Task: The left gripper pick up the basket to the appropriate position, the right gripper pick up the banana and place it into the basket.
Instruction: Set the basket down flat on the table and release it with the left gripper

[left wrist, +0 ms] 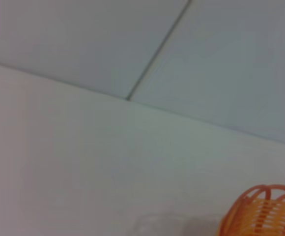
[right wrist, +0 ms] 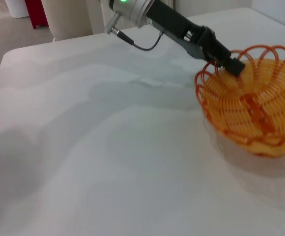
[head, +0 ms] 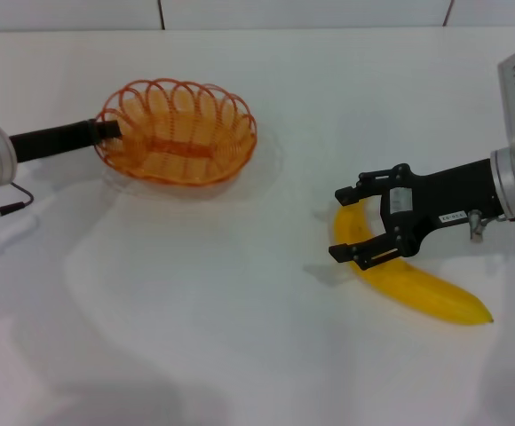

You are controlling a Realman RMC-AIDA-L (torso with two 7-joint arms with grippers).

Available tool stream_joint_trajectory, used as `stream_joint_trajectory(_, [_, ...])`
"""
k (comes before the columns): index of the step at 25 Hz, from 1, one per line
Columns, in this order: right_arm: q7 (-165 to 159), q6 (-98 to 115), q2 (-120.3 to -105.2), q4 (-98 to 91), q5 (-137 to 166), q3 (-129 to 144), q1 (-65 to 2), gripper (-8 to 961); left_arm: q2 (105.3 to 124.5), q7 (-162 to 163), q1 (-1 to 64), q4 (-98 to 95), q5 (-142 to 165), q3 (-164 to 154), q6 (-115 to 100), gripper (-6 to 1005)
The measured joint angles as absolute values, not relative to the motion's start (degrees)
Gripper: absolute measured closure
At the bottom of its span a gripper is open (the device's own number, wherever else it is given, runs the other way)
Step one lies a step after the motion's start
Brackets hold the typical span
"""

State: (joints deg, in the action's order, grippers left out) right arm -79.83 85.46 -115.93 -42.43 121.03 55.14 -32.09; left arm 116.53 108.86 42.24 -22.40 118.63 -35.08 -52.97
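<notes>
The orange wire basket (head: 179,133) is at the back left of the white table. My left gripper (head: 111,130) is shut on its left rim; the right wrist view shows the basket (right wrist: 253,110) with that gripper (right wrist: 231,64) clamped on its rim, and a shadow lies under the basket. A bit of the rim also shows in the left wrist view (left wrist: 265,209). The yellow banana (head: 417,288) lies on the table at the right. My right gripper (head: 337,224) is open, with its fingers on either side of the banana's upper end.
The white table (head: 222,311) stretches between basket and banana. A tiled wall (head: 240,11) closes off the back. In the right wrist view the table's far edge (right wrist: 5,54) shows, with a red object (right wrist: 34,11) on the floor beyond.
</notes>
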Motion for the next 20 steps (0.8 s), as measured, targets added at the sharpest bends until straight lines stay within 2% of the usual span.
stream_joint_trajectory(20, [-80.52,85.52,-115.93,-42.46,121.08,55.19,-32.53,59,116.89,104.71,44.73,-16.44,118.38,-35.23,-48.6,922])
